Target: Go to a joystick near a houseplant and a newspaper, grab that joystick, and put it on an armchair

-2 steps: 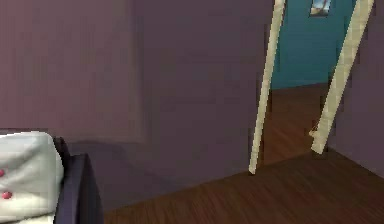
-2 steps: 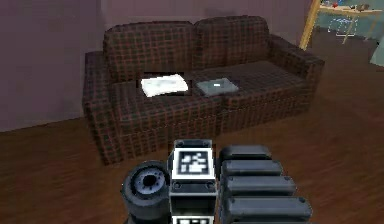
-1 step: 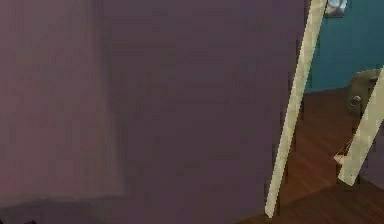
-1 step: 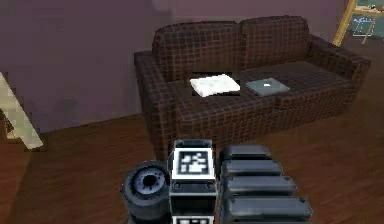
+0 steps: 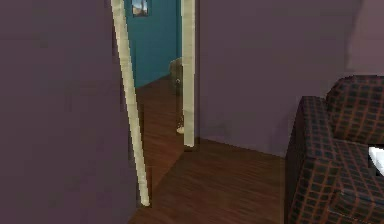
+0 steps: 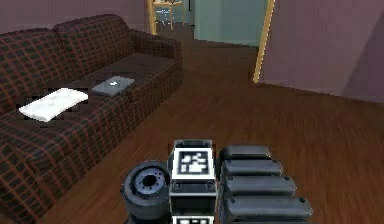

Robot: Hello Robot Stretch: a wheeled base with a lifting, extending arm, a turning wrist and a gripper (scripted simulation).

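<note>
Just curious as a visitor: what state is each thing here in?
Near doorway: open, no door seen.
Far doorway: open.
Grey laptop: lid shut, flat on the sofa seat.
White flat thing: lying flat on the sofa seat.

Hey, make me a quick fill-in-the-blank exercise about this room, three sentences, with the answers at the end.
1. In the arm side view, a white flat thing and a grey flat thing lie on the seat of the dark checked ___.
2. In the forward view, the door frame is cream and the wall beside it is ___.
3. The brown floor is made of ___.

Missing words: sofa, purple, wood.
</note>
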